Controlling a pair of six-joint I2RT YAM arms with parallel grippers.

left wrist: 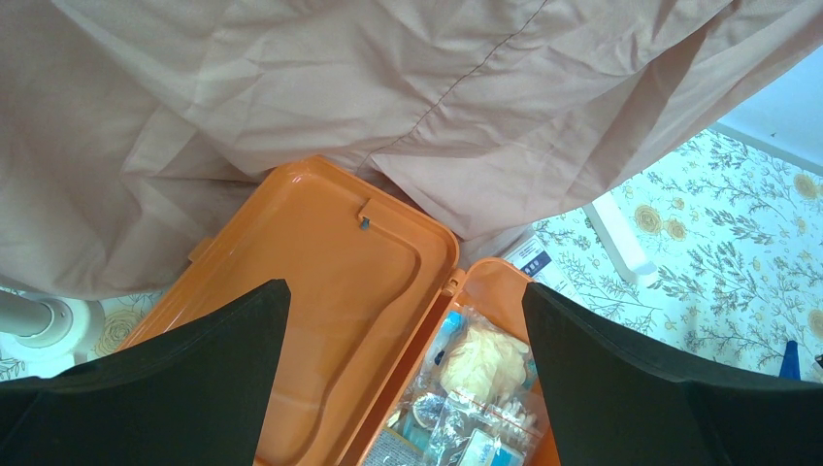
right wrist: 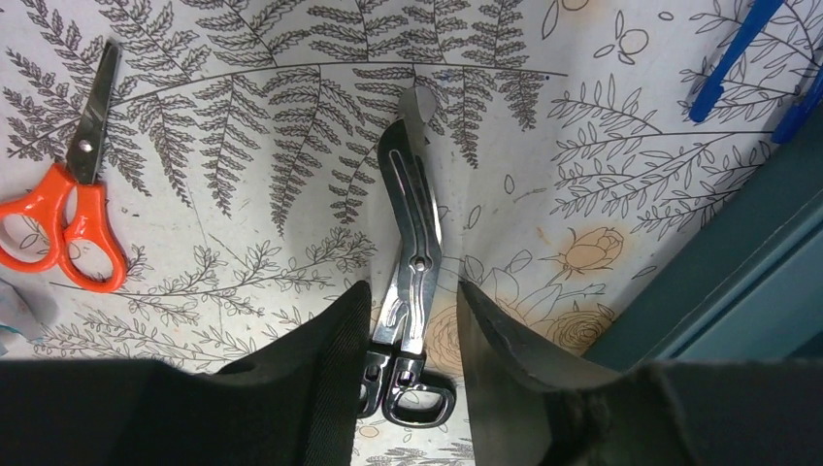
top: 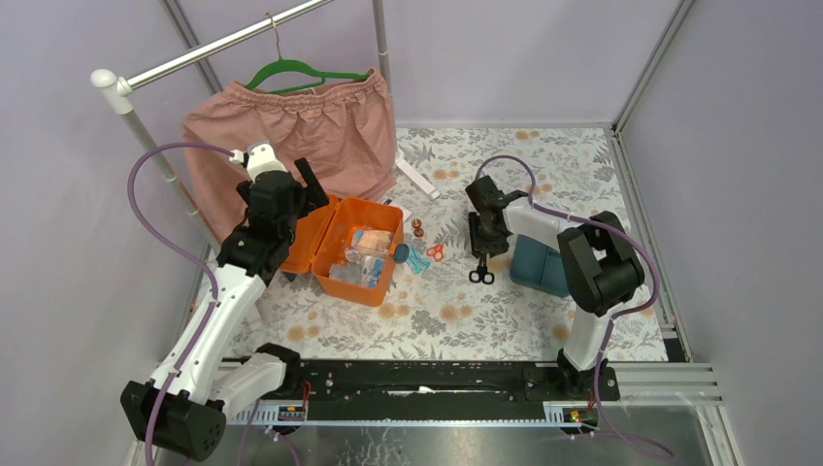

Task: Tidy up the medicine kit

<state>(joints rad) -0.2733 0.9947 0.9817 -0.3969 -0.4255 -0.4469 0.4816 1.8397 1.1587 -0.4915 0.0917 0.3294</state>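
The orange medicine kit box (top: 374, 282) lies open at centre left, its lid (top: 309, 243) folded back to the left, with plastic-wrapped supplies (left wrist: 485, 374) inside. Its dark teal insert tray (top: 540, 264) stands apart on the right. My left gripper (top: 303, 194) is open and empty above the lid (left wrist: 320, 282) near the hinge; in the left wrist view (left wrist: 405, 286) the jaws stand wide apart. My right gripper (top: 480, 250) is low over silver shears with black handles (right wrist: 412, 223). Its fingers (right wrist: 340, 330) straddle the shears, with a gap on the right side.
Orange-handled scissors (top: 435, 251) and a teal-blue item (top: 412, 257) lie between box and shears. Small copper pieces (top: 417, 229) and a white strip (top: 417, 177) lie behind. Pink shorts (top: 291, 136) hang from a rack over the lid. A blue item (right wrist: 728, 68) lies near the tray (right wrist: 776, 262).
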